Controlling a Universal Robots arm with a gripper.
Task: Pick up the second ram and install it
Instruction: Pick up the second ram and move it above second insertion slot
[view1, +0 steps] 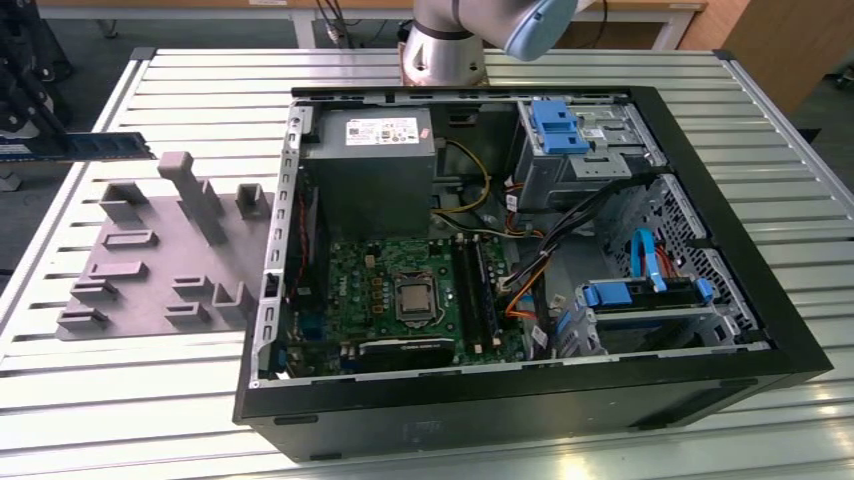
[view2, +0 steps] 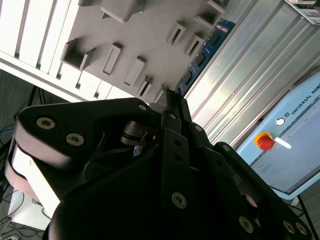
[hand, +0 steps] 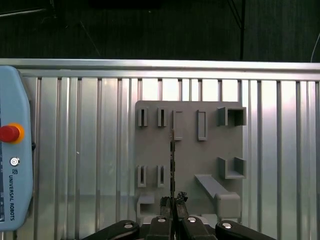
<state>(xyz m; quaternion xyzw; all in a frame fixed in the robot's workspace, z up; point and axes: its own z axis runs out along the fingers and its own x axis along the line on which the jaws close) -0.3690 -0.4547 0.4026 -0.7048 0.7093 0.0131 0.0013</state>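
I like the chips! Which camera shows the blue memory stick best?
Second wrist view: the ram stick shows its blue face and dark chips. First wrist view sees it edge-on; exterior view catches it at its left edge.

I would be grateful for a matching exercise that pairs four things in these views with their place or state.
Things:
1. second ram
2. grey fixture
3. computer case
4. red button

Places or states:
A. lying open, motherboard showing
B. gripped by the pincer
C. on the pale blue pendant
D. flat on the slatted table

Pairs: 1-B, 2-D, 3-A, 4-C
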